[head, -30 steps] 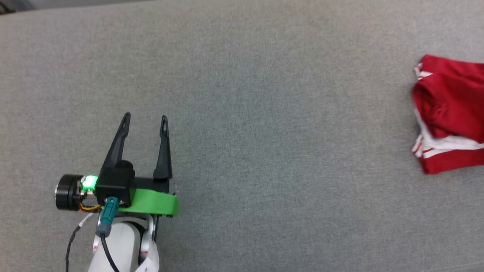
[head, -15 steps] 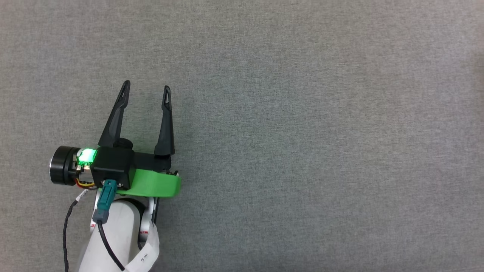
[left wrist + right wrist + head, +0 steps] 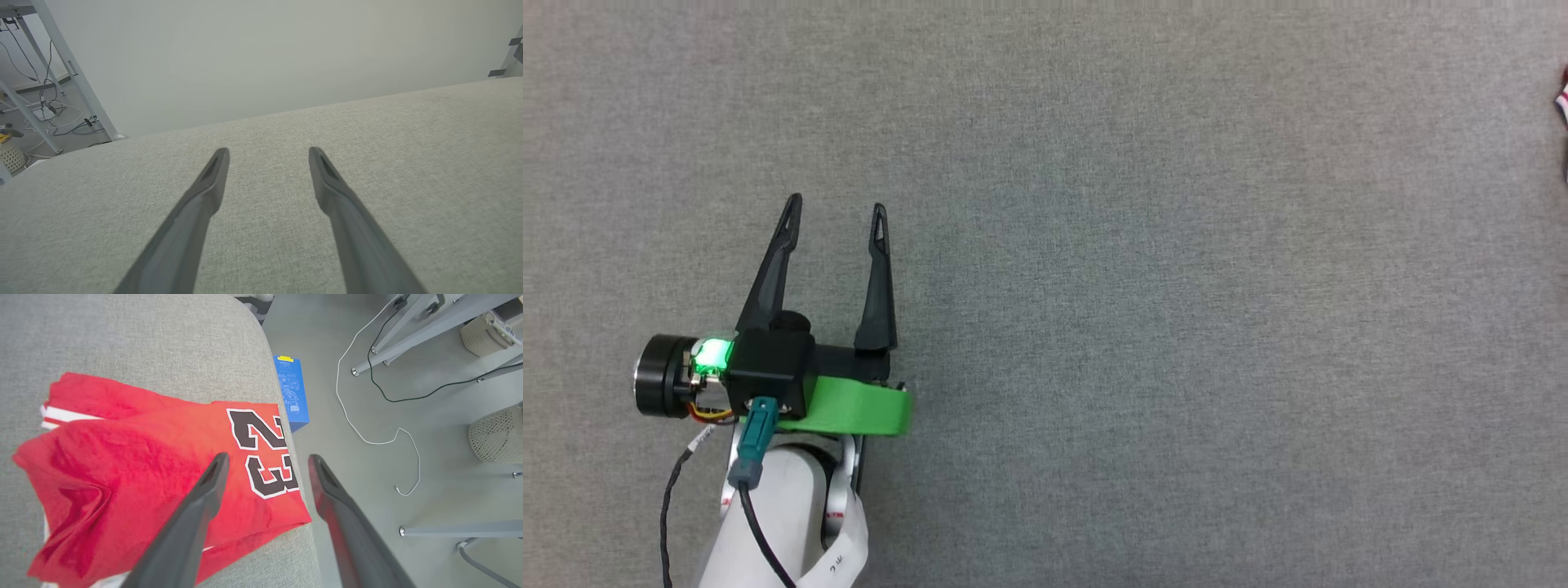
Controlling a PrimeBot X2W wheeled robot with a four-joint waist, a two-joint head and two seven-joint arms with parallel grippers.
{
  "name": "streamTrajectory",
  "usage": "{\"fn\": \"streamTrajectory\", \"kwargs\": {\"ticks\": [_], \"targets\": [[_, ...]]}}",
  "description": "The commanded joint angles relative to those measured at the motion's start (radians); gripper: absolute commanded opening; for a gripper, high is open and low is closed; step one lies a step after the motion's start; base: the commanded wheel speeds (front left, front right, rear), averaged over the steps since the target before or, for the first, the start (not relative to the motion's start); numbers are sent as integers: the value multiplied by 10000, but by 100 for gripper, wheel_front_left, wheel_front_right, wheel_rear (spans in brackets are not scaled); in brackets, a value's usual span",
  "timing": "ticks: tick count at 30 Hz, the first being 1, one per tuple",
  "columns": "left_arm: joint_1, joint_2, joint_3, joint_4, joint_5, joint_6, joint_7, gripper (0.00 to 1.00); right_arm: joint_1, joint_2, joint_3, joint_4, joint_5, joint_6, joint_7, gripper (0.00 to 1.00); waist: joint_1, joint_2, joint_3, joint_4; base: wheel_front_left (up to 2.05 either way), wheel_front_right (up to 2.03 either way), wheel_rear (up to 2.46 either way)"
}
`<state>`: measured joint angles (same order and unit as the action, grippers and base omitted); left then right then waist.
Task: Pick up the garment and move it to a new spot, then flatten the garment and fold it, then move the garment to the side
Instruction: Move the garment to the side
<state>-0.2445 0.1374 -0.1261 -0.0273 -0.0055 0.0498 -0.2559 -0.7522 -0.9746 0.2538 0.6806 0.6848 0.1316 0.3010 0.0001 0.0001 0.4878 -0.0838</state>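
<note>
Grey fabric surface (image 3: 1176, 286); red "23" jersey (image 3: 143, 457) lies rumpled at its rounded edge; on the floor (image 3: 441, 490) beside it: blue box (image 3: 291, 392), white cable (image 3: 367, 428); left claw (image 3: 836, 204) wide, empty; right claw (image 3: 265, 457) wide above the jersey, empty.

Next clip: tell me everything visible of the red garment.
The red jersey T-shirt looks like soft knit, loosely folded and rumpled, black white-outlined "23" facing up, red-and-white striped trim peeking out at one side. It lies on the grey fabric surface, its printed corner at the surface's rounded edge. The open right gripper hovers over it, holding nothing.
</note>
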Motion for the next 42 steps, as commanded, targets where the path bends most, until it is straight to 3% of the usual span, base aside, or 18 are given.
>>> {"fn": "streamTrajectory", "kwargs": {"ticks": [1, 10, 15, 18, 23, 30, 36, 42], "targets": [[209, -3, -17, 74, -80, 62, -59, 100, -135, 42, 85, -62, -159, -9, -440, 100, -1, -1, -593, 46, 0, 0, 0], [1046, -152, -15, 303, -215, 138, -59, 100, 176, 460, 26, -584, -1201, -9, -4216, 100, -1, -1, -1895, 224, 0, 0, 0], [1421, -229, 41, 405, -286, 155, -59, 100, 274, 1466, -635, -1004, -2373, -9, -5445, 100, -1, -1, -2447, 404, 0, 0, 0], [1573, -256, 94, 482, -316, 148, -59, 100, 526, 2325, -1242, -1708, -3099, -9, -5601, 100, -1, -1, -2719, 526, 0, 0, 0], [1802, -326, 220, 594, -397, 136, -59, 100, 1664, 4162, -2561, -3968, -4443, -9, -5623, 100, -1, -1, -3152, 812, 0, 0, 0], [2099, -389, 365, 745, -420, 68, -59, 100, 3827, 6647, -3045, -6098, -5635, -9, -5625, 100, -1, -1, -3661, 1187, 0, 0, 0], [2302, -436, 418, 833, -396, 10, -59, 100, 5379, 7838, -2859, -6699, -5839, -9, -5626, 100, -1, -1, -3935, 1314, 0, 0, 0], [2504, -480, 447, 909, -371, -30, -59, 100, 6665, 8620, -2940, -6784, -5878, -9, -5626, 100, -1, -1, -4204, 1331, 0, 0, 0]]}}
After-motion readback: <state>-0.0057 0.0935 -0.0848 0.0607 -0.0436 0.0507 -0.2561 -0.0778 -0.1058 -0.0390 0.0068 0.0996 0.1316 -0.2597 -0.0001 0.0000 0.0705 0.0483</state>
